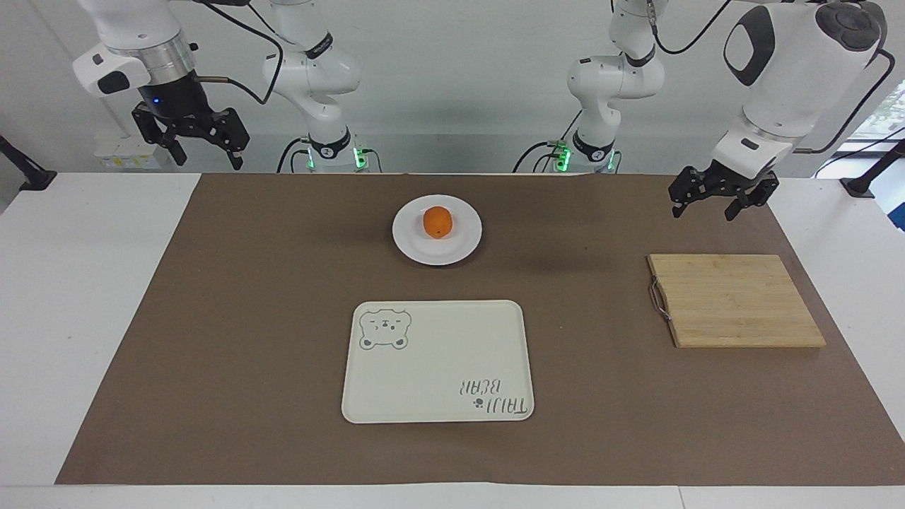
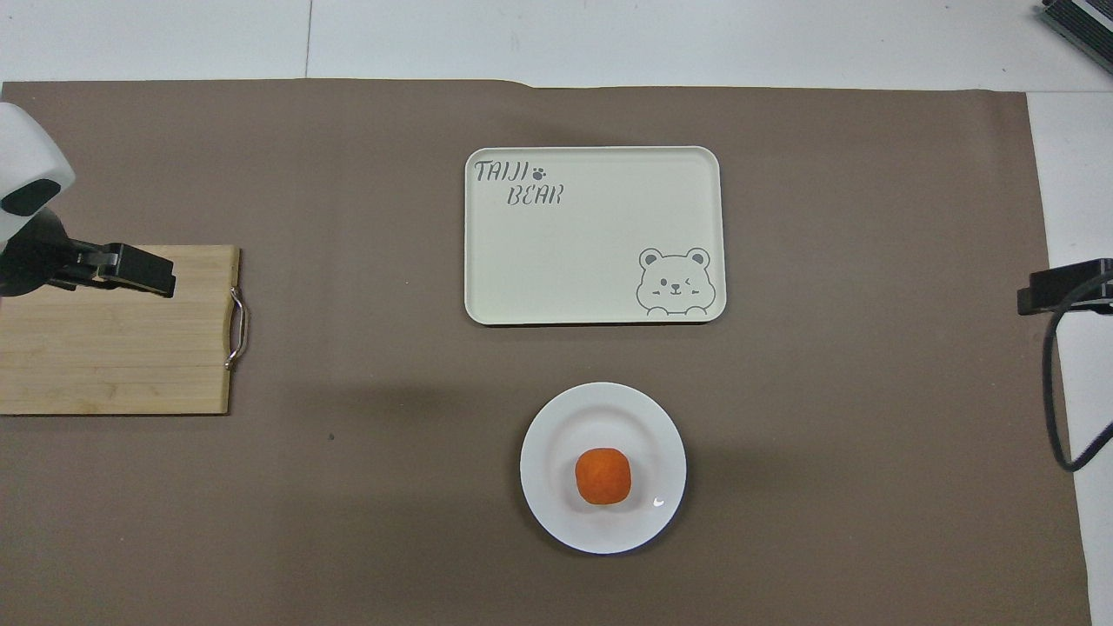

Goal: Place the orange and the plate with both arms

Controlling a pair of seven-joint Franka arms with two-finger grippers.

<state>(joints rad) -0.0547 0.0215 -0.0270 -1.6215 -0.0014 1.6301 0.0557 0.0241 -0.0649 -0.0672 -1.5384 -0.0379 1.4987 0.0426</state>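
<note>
While both arms are hanging up in the air in the facing view, the orange (image 1: 438, 221) is sitting on the plate (image 1: 463, 244), at 12 o'clock from the tray (image 1: 438, 360). The left gripper (image 1: 722, 198) is hovering wide open and empty over the mat (image 1: 212, 318), at 12 o'clock from the cutting board (image 1: 735, 300). The right gripper (image 1: 192, 138) is waiting spread open and empty past the table edge.

In the overhead view, the orange (image 2: 603, 476) is resting on the plate (image 2: 556, 435) at 6 o'clock from the tray (image 2: 591, 252), and the left gripper (image 2: 130, 271) is showing over the cutting board (image 2: 113, 356).
</note>
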